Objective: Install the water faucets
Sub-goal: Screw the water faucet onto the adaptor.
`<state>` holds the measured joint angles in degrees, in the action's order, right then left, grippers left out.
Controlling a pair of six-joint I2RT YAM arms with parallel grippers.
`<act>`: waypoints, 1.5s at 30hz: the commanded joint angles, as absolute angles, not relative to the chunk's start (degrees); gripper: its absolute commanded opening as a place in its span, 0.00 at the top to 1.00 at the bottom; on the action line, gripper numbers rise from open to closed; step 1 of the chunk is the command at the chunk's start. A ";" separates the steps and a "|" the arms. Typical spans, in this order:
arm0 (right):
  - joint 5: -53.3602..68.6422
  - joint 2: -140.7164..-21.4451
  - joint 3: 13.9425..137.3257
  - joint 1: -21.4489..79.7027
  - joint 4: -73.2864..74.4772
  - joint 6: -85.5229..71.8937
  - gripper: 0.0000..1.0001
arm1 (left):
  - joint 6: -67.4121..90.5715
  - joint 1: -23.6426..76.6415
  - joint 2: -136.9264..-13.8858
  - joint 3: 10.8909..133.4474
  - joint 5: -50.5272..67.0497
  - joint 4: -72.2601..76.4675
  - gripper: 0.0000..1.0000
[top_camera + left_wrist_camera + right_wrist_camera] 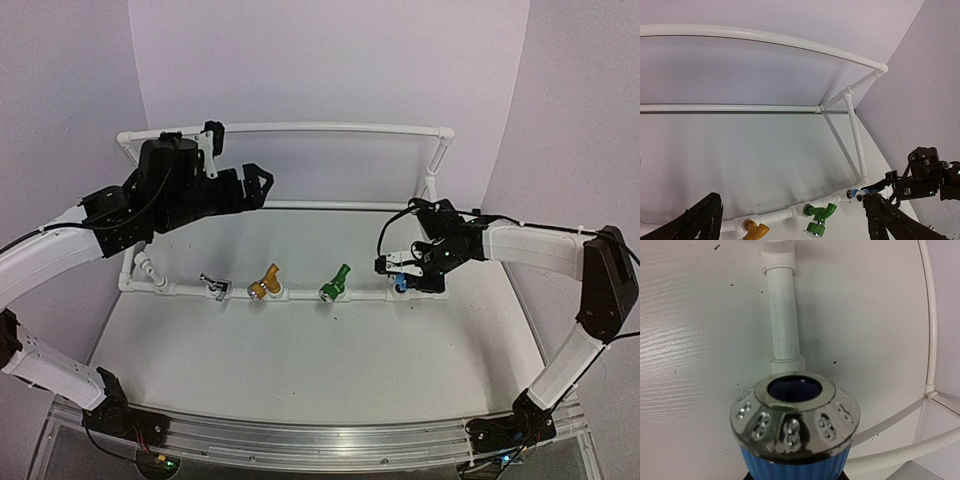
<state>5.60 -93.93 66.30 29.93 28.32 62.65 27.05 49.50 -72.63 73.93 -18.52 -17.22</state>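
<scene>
Right claw [402, 268] reaches low over blue faucet [400, 286].

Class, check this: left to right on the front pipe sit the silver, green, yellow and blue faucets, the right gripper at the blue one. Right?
No: the top external view shows silver faucet, yellow faucet, green faucet, then blue faucet at the right gripper; green and yellow were swapped.

White table [300, 350] here, matte and peppered with small dark specks. Standing right on it is a white pipe frame [300, 126]. Its front pipe lies flat across the middle of the table, another runs along the back, and posts rise at the corners. Along the near edge sits a metal rail [320, 440].
</scene>
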 commanded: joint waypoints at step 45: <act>-4.86 -101.30 75.56 35.59 42.15 100.28 1.00 | 27.50 49.13 -69.15 69.16 -18.82 -13.66 0.00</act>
